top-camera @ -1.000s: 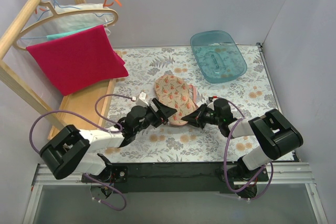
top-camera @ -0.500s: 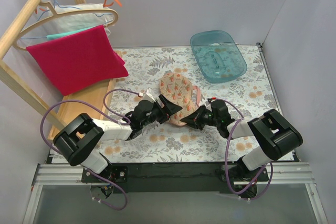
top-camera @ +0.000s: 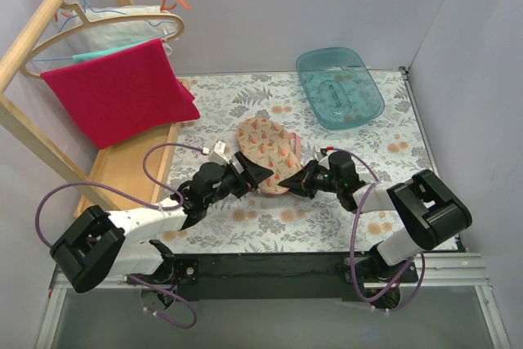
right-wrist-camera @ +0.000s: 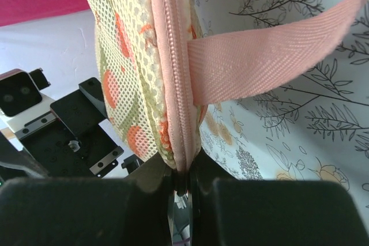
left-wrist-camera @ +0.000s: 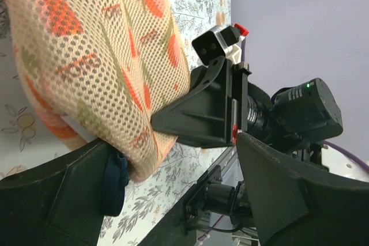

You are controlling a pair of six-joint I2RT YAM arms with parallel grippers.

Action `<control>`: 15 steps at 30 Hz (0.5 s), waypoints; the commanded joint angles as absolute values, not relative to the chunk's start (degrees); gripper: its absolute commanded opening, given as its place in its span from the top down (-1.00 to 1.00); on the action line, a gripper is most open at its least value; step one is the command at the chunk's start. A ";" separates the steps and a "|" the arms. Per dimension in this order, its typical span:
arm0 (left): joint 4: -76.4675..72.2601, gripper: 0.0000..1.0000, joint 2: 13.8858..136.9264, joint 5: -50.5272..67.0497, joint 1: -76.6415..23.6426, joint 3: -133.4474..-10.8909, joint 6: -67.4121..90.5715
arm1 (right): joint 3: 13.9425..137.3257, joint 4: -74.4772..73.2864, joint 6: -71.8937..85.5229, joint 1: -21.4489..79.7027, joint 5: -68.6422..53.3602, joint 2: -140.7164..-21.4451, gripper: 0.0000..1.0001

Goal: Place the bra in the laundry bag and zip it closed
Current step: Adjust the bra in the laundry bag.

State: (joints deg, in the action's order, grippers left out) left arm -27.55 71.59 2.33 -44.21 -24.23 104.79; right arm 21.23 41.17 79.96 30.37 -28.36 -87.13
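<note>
The peach-pink floral laundry bag [top-camera: 265,146] lies mid-table with its near end lifted between my two grippers. My right gripper [top-camera: 292,188] is shut on the bag's pink zipper edge [right-wrist-camera: 176,84], pinching it at the fingertips [right-wrist-camera: 181,184]. The pink loop [right-wrist-camera: 271,56] runs off to the right. My left gripper [top-camera: 260,176] is open, and the bag's mesh end [left-wrist-camera: 98,56] sits between its jaws, close to the left finger [left-wrist-camera: 52,200]. A bit of the dark navy bra [left-wrist-camera: 113,182] pokes out under the bag's lower edge, and the rest is hidden.
A translucent teal tub [top-camera: 339,87] stands at the back right. A wooden rack [top-camera: 131,165] with a red towel [top-camera: 118,91] and hangers fills the left side. Grey walls close in the back and right.
The bag's near end has shifted a little to the left, along with both grippers. The left arm's elbow has swung back out to the left.
</note>
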 commanded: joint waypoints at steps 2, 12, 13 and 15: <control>-23.91 -0.62 65.57 -1.23 -44.03 -20.92 104.24 | 24.08 41.92 77.78 28.83 -30.06 -86.92 0.71; -20.04 -0.62 60.21 -3.43 -44.03 -18.02 104.94 | 24.78 41.92 77.52 27.86 -30.23 -87.45 0.71; -19.87 -0.62 59.77 -3.60 -44.03 -17.84 105.03 | 24.79 41.84 77.52 27.86 -30.32 -87.54 0.71; -19.69 -0.61 58.63 -3.95 -44.12 -17.75 105.12 | 24.79 41.84 77.43 27.77 -30.41 -87.63 0.71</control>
State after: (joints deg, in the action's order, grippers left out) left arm -20.88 61.63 -1.83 -44.21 -18.41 105.01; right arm 22.72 39.92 78.76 28.12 -29.34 -87.50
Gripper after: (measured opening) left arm 0.810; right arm 0.149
